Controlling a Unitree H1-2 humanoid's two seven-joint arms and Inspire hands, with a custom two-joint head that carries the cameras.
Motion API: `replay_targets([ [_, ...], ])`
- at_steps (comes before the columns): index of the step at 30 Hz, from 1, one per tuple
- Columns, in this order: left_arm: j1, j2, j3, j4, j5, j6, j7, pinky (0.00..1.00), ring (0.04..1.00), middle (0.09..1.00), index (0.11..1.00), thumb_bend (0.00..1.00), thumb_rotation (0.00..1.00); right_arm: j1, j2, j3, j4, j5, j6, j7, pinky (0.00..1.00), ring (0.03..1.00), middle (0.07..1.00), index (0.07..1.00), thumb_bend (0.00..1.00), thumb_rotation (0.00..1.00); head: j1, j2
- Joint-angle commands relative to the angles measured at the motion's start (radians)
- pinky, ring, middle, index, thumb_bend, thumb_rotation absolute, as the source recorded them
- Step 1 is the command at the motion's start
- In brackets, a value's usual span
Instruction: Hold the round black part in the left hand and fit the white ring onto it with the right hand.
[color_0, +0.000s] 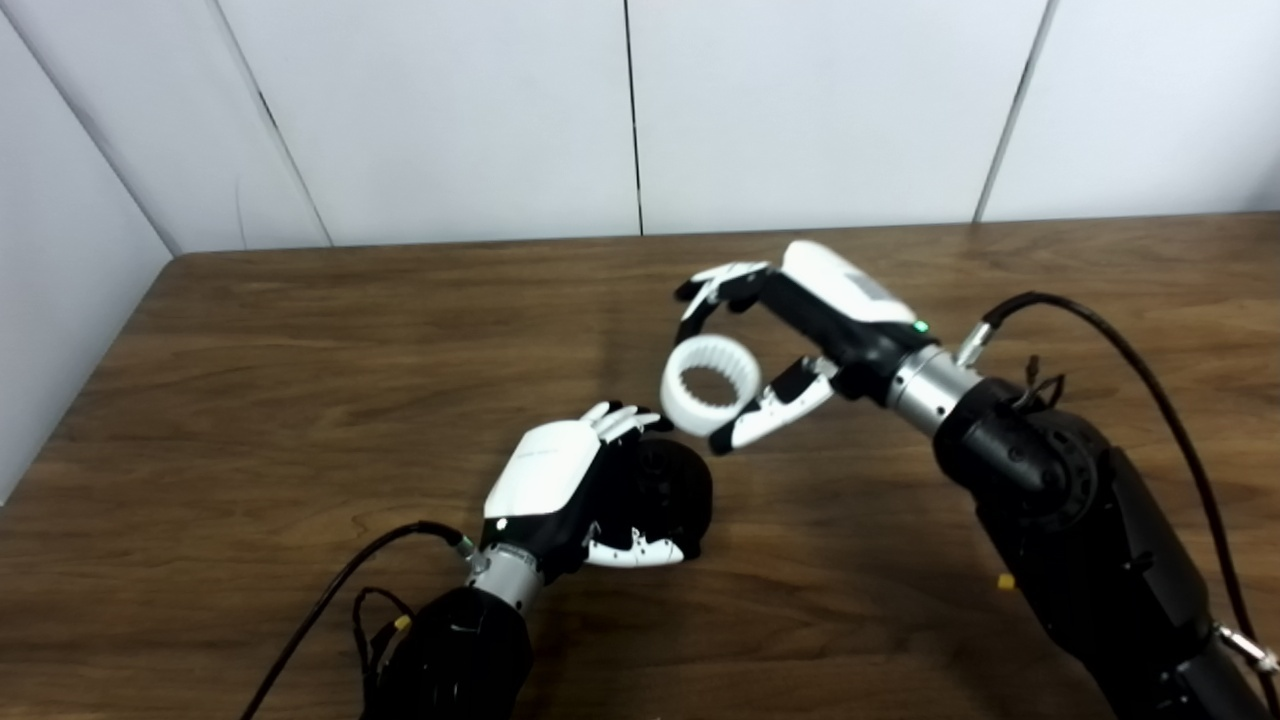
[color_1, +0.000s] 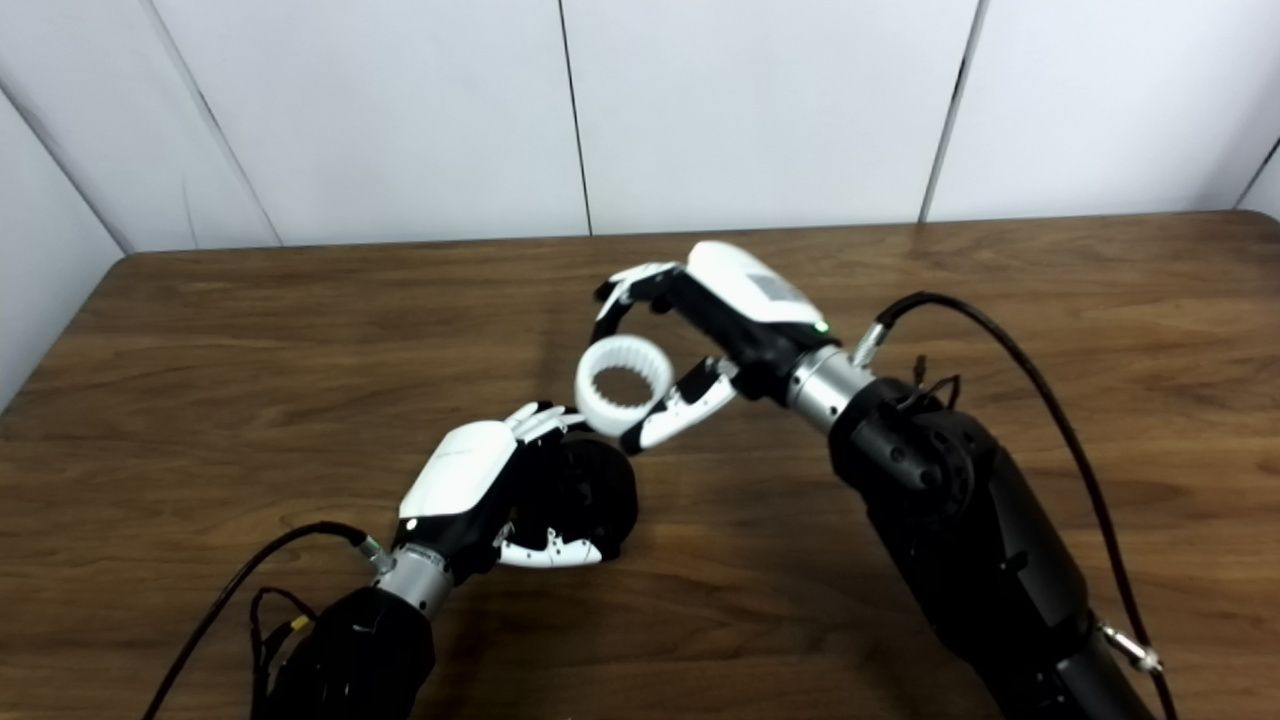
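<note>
Above a wooden table, the robot's left hand wraps its fingers around the round black part, cradling it low over the table with one face turned up and toward the other arm, seemingly to offer a seat for the ring. The right hand grips the white ring between thumb and fingers, its toothed bore open toward the viewer. The ring hangs at about one o'clock from the black part, just beside it, its lower rim close to the left hand's fingertips; whether they touch cannot be told. The fit looks not yet made, with the ring needing to come down and square up.
</note>
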Motion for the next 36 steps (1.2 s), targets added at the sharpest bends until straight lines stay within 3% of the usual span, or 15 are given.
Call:
replay_targets([
  [1,-0.005,-0.009,-0.017,0.013,-0.020,0.000,-0.032,0.76,0.961,0.914,0.840,0.84,0.39,-0.019,0.007,0.002,-0.031,-0.008,-0.014,-0.003,0.74,0.865,0.808,0.489,0.52,0.15,0.001,0.001],
  [18,-0.003,-0.009,-0.011,-0.003,-0.027,0.007,-0.043,0.77,0.959,0.905,0.862,0.84,0.39,0.015,0.045,0.048,0.051,-0.036,-0.067,-0.015,0.74,0.860,0.807,0.489,0.53,0.15,0.004,0.005],
  [36,-0.001,-0.009,-0.013,0.001,-0.018,-0.002,-0.031,0.75,0.946,0.887,0.848,0.84,0.37,0.035,0.073,0.049,0.110,-0.028,-0.108,-0.031,0.77,0.862,0.806,0.489,0.53,0.15,0.008,0.006],
])
